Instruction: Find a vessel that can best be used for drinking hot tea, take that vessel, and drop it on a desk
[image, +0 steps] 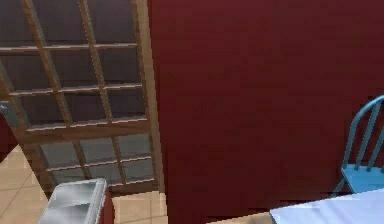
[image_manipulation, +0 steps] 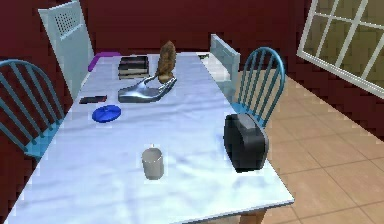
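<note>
Now, grey cup (image_manipulation: 152, 162) upright on table (image_manipulation: 195, 125).

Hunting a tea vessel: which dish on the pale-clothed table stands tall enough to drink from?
The small grey cylindrical cup; the round blue plate and silvery tray are shallow.
</note>
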